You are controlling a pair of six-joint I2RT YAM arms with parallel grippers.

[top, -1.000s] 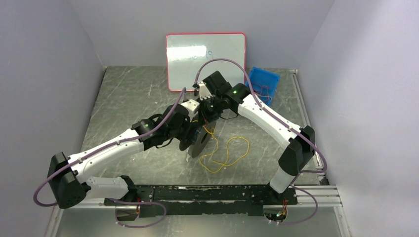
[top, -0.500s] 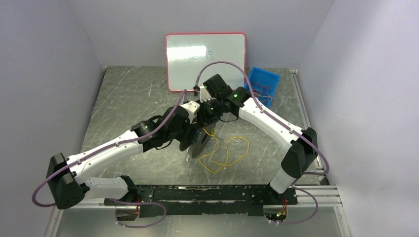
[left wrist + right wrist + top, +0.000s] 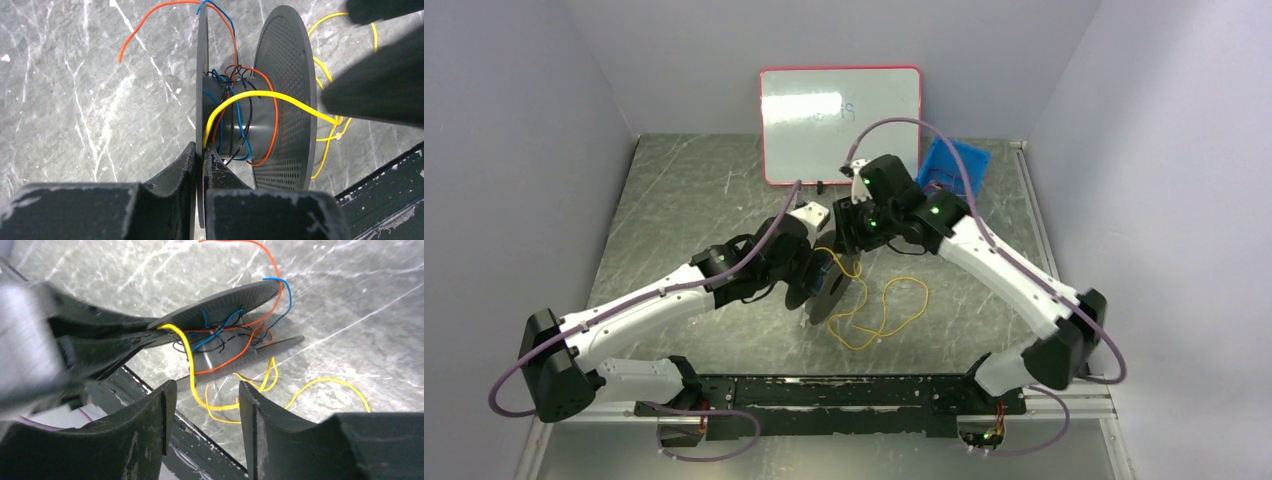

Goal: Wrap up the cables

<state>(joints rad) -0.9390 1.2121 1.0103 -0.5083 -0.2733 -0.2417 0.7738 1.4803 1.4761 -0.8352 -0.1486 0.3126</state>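
A dark grey spool (image 3: 826,287) stands on edge mid-table. My left gripper (image 3: 202,152) is shut on its thin near flange (image 3: 201,90); the perforated far flange (image 3: 287,100) faces right. Orange, blue and black wires wind round the hub, and an orange end (image 3: 150,22) sticks up. A yellow cable (image 3: 260,95) runs over the hub and off to loose loops on the table (image 3: 889,310). My right gripper (image 3: 205,390) hovers just behind the spool (image 3: 225,302), jaws open. The yellow cable (image 3: 187,360) passes through the gap by the right finger, ungripped.
A red-framed whiteboard (image 3: 839,120) leans on the back wall. A blue bin (image 3: 954,165) with more wires sits at the back right. A black rail (image 3: 864,395) runs along the near table edge. Grey walls close in both sides.
My right gripper has opened from shut and let go of the yellow cable. Its arm has swung to the right. The left gripper and spool have stayed put.
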